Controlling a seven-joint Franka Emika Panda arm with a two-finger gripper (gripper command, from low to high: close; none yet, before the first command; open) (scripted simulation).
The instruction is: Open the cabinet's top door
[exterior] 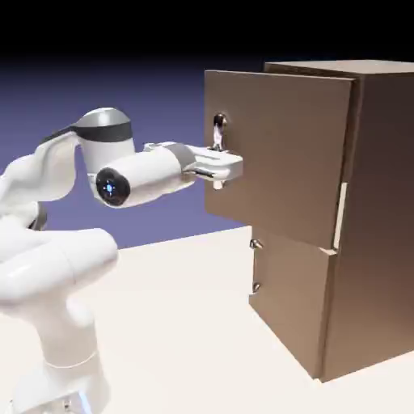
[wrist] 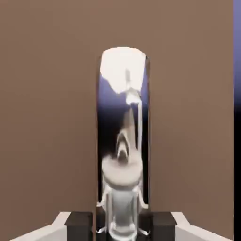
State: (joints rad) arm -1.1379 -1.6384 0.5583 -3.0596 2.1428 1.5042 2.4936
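The brown cabinet (exterior: 373, 226) stands at the exterior view's right. Its top door (exterior: 283, 154) is swung partly out from the body, hinged on the near side. The vertical silver handle (exterior: 218, 129) sits near the door's free edge. My gripper (exterior: 219, 171) reaches level from the left and is shut on the lower part of that handle. In the hand view the shiny handle (wrist: 123, 117) rises between my fingers, with my gripper (wrist: 122, 228) closed around its base. The flat door panel (wrist: 47, 117) fills the background.
Below the top door is the shorter lower door (exterior: 293, 303), closed, with its own small silver handle (exterior: 255, 265). The pale table (exterior: 186, 323) spreads in front of the cabinet. My white arm (exterior: 57, 242) rises at the lower left.
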